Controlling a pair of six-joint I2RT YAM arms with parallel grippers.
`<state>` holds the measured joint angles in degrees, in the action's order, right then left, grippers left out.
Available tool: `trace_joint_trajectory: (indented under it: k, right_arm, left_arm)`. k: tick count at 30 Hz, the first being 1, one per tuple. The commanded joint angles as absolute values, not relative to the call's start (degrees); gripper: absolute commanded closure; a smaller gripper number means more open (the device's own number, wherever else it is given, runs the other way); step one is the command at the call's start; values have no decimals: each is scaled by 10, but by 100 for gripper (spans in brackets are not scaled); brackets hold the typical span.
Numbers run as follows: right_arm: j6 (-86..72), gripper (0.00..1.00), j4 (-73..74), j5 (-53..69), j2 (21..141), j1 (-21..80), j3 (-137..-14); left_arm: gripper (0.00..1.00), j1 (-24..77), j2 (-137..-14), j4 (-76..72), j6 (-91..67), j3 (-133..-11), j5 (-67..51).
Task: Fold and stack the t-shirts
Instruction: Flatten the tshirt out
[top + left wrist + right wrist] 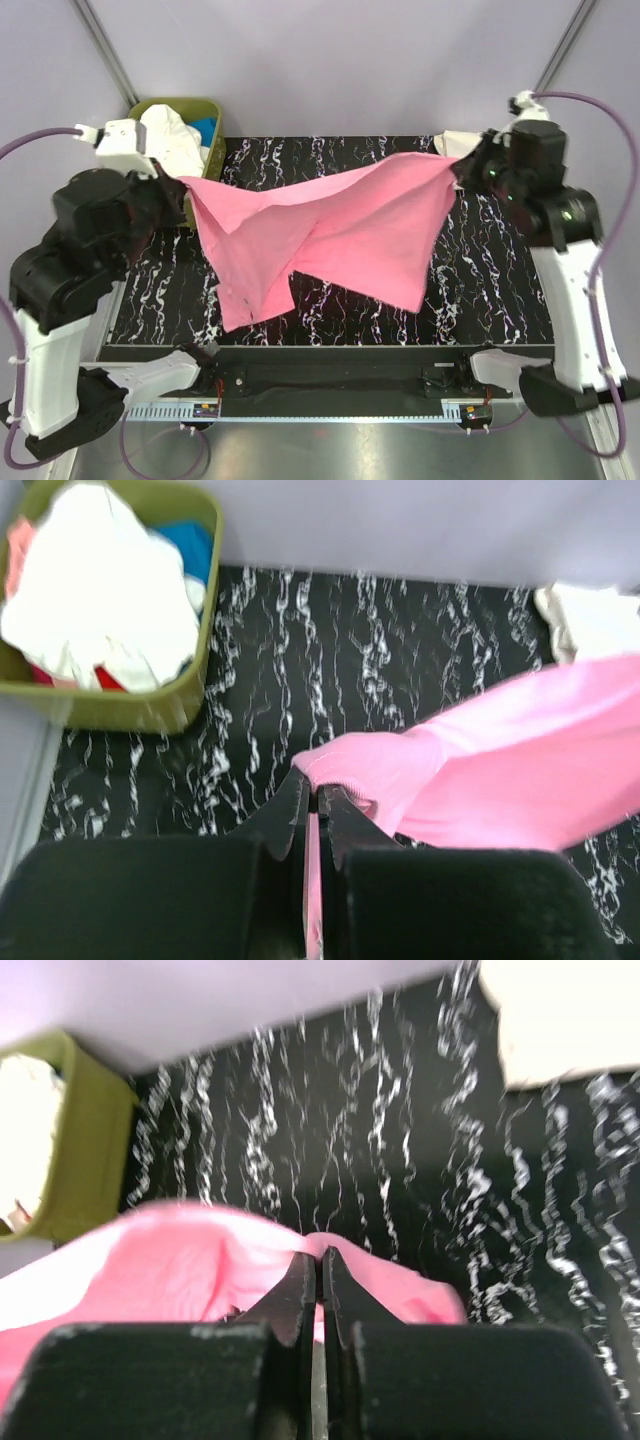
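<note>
A bright pink t-shirt [330, 240] hangs stretched in the air between both arms above the black marbled table [480, 280]. My left gripper [178, 182] is shut on its left edge; in the left wrist view [318, 788] pink cloth [500, 760] is pinched between the closed jaws. My right gripper [458, 168] is shut on its right edge; the right wrist view [320, 1255] shows pink cloth [160, 1260] clamped there. A cream t-shirt [458, 140] lies folded at the table's far right corner, and shows in the right wrist view [565, 1020]. White and blue shirts [100, 580] fill the bin.
An olive-green bin [185, 112] stands on the far left corner of the table, also in the left wrist view [130, 708]. The shirt's lower edge droops toward the table's front middle. Grey walls enclose the back.
</note>
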<state>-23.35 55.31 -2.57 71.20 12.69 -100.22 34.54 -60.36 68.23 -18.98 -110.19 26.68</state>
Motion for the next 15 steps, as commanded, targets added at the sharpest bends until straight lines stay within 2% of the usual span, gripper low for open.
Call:
trace_joint_trajectory:
  k: [1, 7, 10, 15]
  right_arm:
    - [-191, 100, 522, -107, 611, 126, -1017]
    - [-159, 100, 440, -174, 459, 125, -976]
    - [-153, 100, 441, -207, 433, 127, -1000]
    - [-134, 100, 438, -251, 451, 143, -1034]
  left_arm:
    - [100, 343, -538, 589, -88, -1098, 291]
    - [100, 343, -418, 462, 21, -1063, 192]
    - [100, 343, -387, 432, 56, -1079, 177]
    - [100, 343, -427, 463, 104, -1161, 189]
